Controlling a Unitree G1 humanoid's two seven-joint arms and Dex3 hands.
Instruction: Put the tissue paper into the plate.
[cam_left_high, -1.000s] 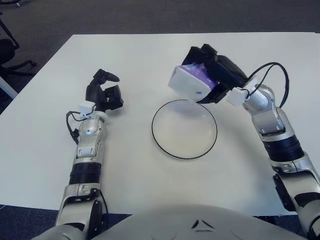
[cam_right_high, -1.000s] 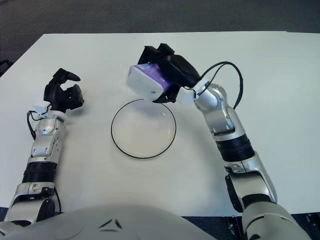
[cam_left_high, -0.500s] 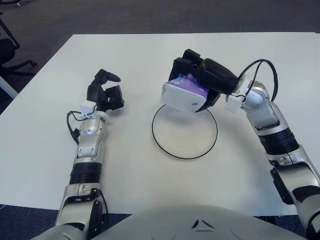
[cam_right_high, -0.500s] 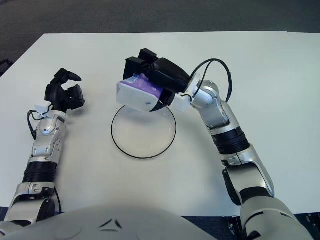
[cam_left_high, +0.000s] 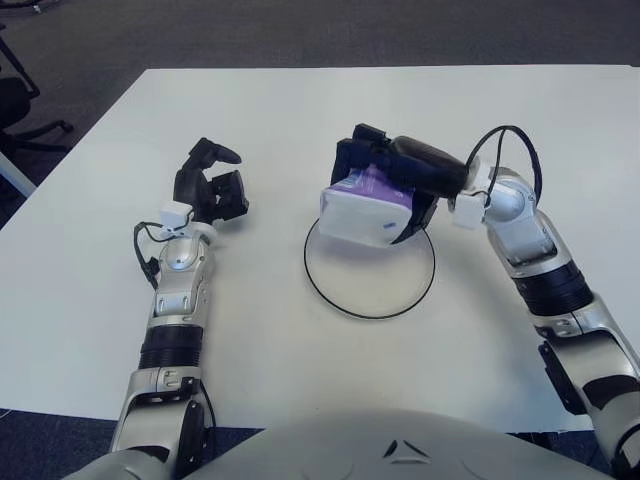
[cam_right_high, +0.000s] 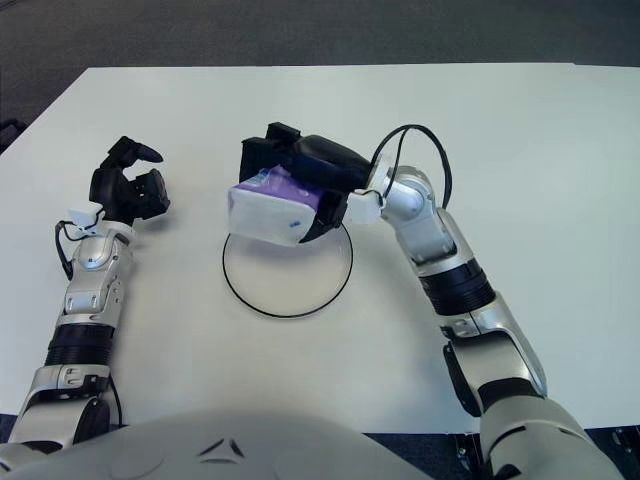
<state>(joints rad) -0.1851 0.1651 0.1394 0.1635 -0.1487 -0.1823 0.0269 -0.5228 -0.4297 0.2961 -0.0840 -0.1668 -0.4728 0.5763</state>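
Over on the left, the left hand (cam_left_high: 208, 188) stood raised above the white desk (cam_left_high: 250, 330), fingers loosely curled and holding nothing, well apart from the action and taking no part in it.

Moving to the middle, the clear plate with its dark rim (cam_left_high: 362, 312) lay on the desk, its near half bare. The tissue pack (cam_left_high: 365, 208), white with a purple top, hung over the plate's far edge, tilted with its front face dipping toward the robot. Whether it had touched the plate yet could not be told; it looked just above the rim.

Further right, the right hand (cam_left_high: 395, 180) was wrapped round the pack from above and behind, black fingers closed firmly on it, the forearm reaching in from the right side.

Now for the step in hand: the judgement was that the pack sat over the far rim rather than the middle, so a good placement called for bringing it a little nearer the robot, centring it over the dish, then levelling it before lowering. Letting go while it was tilted on the rim risked the pack tipping out onto the desk or nudging the light plate. Fingers were best released only once the base rested flat.

As for writing, a small blue mark showed on the pack's white front face, too small to read. No brand could be made out.
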